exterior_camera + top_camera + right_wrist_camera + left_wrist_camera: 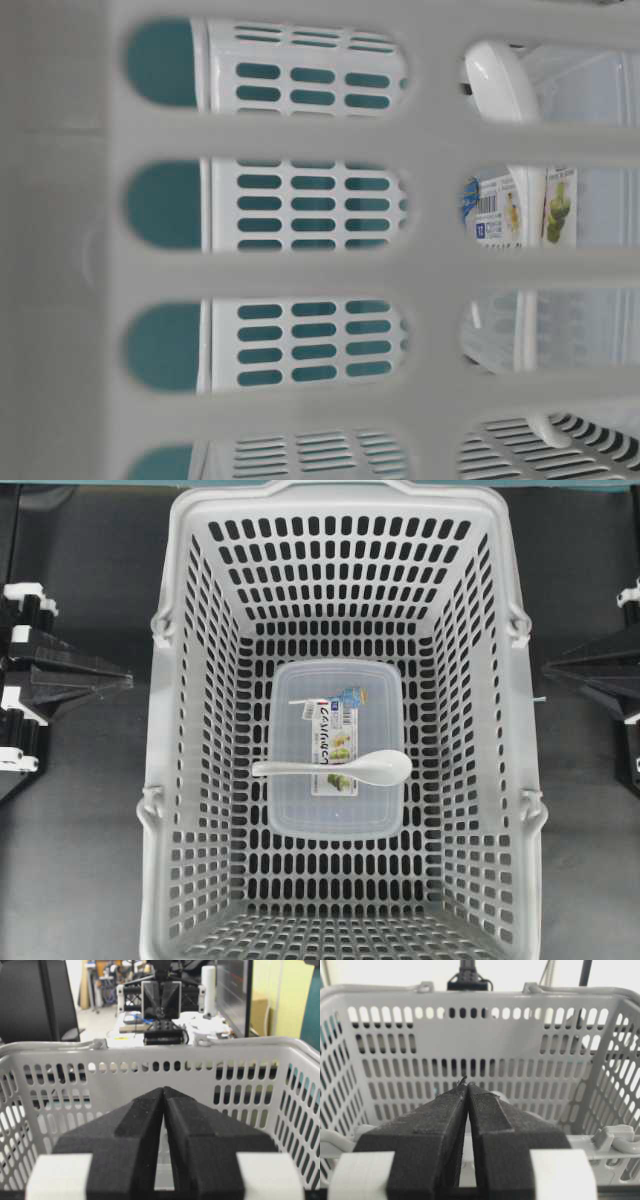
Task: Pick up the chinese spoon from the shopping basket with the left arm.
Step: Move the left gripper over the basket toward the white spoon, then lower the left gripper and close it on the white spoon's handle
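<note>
The shiny white chinese spoon (335, 768) lay on a clear box (337, 748) in the shopping basket (180, 780) — bowl toward 3 o'clock — both grippers' jaws pressed together

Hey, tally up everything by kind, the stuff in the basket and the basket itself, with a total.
Shopping basket: 1
Chinese spoon: 1
Clear food container: 1
Total: 3
</note>
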### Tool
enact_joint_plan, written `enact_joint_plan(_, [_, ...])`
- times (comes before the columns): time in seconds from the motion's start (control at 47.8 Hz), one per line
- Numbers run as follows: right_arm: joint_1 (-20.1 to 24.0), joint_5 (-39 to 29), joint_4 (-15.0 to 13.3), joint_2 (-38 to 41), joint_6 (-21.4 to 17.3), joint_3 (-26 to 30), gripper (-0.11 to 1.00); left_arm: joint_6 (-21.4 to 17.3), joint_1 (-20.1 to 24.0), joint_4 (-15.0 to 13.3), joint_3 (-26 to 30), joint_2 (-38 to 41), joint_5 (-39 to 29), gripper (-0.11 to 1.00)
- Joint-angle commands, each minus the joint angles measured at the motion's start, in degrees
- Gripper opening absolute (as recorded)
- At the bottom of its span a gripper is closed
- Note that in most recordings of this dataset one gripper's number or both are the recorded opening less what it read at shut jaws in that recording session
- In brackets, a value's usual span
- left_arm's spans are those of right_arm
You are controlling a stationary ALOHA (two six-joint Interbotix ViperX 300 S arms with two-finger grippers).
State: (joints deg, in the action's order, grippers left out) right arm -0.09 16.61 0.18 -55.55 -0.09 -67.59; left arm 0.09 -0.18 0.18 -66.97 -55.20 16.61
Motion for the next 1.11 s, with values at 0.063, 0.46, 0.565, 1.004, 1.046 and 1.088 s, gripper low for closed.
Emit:
enact_joint_plan(0.063, [-0.1,0.4,1.1,0.8,-1.3,1.0,0.0,2.4,-0.4,2.4,8.0,3.3,-9.8,0.02])
enact_joint_plan(0.46, [-0.4,-0.1,1.2,2.3,-2.4,1.1,0.0,0.1,-2.5,2.5,30.8,20.4,-35.0,0.0])
enact_joint_plan(0.565, [-0.6,-0.2,1.6,2.5,-2.4,1.1,0.0,0.0,-3.1,2.4,34.9,25.3,-39.4,0.0])
enact_joint_plan(1.004, [-1.7,-0.2,1.8,2.5,-2.3,1.1,0.59,0.1,-4.3,2.4,46.4,43.5,-44.7,0.01])
enact_joint_plan(1.046, [-1.8,-0.2,1.8,2.5,-2.3,1.1,0.64,0.1,-4.4,2.5,46.6,44.6,-44.7,0.01])
enact_joint_plan(1.088, [-2.1,-0.2,1.8,2.5,-2.3,1.1,0.66,0.7,-4.4,2.4,46.7,45.5,-44.7,0.07])
